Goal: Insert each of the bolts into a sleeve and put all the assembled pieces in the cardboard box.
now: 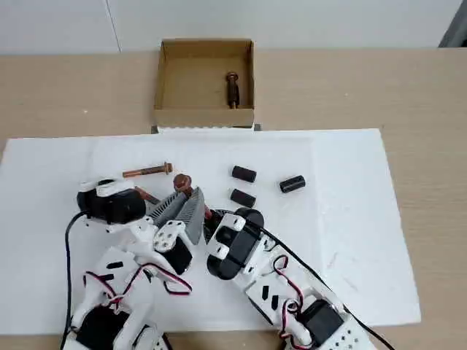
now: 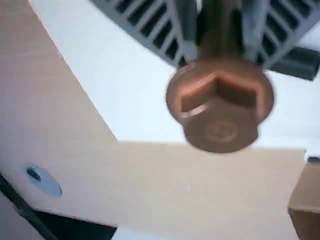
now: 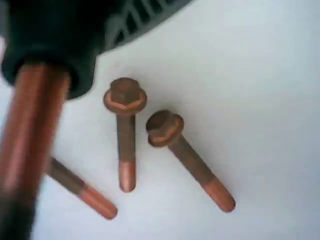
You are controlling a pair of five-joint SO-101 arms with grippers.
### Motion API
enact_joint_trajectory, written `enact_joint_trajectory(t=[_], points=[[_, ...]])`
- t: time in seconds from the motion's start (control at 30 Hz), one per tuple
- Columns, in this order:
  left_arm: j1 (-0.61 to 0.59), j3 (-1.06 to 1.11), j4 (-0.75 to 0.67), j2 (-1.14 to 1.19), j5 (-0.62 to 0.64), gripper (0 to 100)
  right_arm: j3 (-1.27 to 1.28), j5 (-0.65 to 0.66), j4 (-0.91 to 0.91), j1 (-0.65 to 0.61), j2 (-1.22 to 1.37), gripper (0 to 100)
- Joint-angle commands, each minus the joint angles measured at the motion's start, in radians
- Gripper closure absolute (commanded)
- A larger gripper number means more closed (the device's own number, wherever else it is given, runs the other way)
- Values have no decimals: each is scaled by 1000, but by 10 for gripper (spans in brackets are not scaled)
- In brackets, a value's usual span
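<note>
My left gripper (image 1: 187, 205) is shut on a copper bolt (image 1: 184, 184), whose hex head (image 2: 220, 107) points towards the camera between the grey ribbed fingers (image 2: 145, 20). My right gripper (image 1: 244, 220) sits just right of it, shut on a black sleeve (image 3: 50, 45). The held bolt's shaft (image 3: 27, 140) enters that sleeve. Three loose bolts (image 3: 125, 135) (image 3: 187, 157) (image 3: 82, 192) lie on the white sheet under the right wrist. Another bolt (image 1: 148, 171) lies left of the grippers. Three free sleeves (image 1: 244, 174) (image 1: 243, 197) (image 1: 292, 184) lie to the right. The cardboard box (image 1: 168, 80) holds one assembled piece (image 1: 232, 89).
The white sheet (image 1: 350, 219) covers the wooden table in front of the box. Both arm bodies and their cables crowd the near edge. The sheet's right half has free room.
</note>
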Motion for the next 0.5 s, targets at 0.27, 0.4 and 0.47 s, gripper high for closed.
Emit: enact_joint_trajectory(t=[0.27, 0.4, 0.47], points=[[61, 4, 110, -8, -12, 995, -61, 11, -27, -4, -4, 996], [97, 4, 183, -9, -71, 995, -60, 11, -27, -4, -4, 996], [97, 4, 180, -9, -74, 995, -58, 11, -27, -4, -4, 996]])
